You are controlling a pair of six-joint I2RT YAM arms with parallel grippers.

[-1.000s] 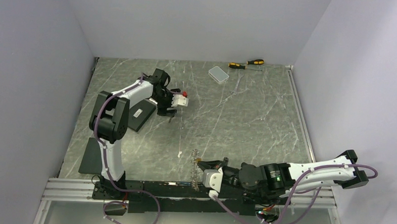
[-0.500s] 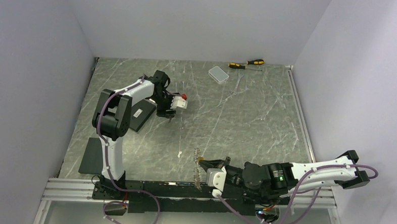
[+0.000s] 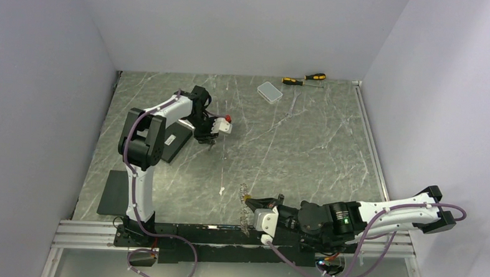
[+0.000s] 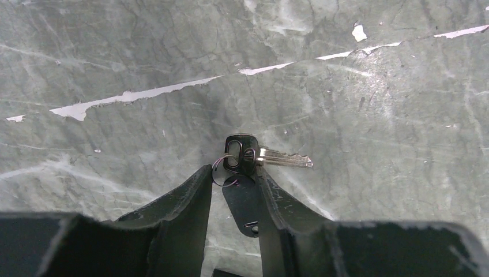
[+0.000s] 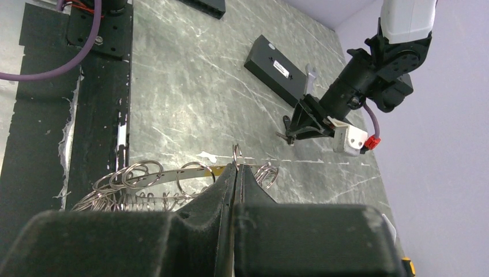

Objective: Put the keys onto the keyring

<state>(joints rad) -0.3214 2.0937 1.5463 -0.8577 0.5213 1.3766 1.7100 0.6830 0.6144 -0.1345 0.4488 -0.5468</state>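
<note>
Both arms wear the same livery: glossy white shells on the long links and matte black housings at every joint. The left arm (image 3: 136, 193) has a purple cable (image 5: 372, 118) running to a white wrist block (image 5: 350, 138) tipped with a red plug (image 5: 376, 142). The right arm (image 3: 394, 210) trails the same purple cable and shows a small green light (image 3: 344, 221) on one black motor housing. The left gripper (image 4: 232, 172) has black wedge-shaped fingers (image 4: 181, 208) (scuffed with pale scratches along their inner faces); the right gripper (image 5: 235, 168) matches, its fingers (image 5: 210, 202) dull and grainy
</note>
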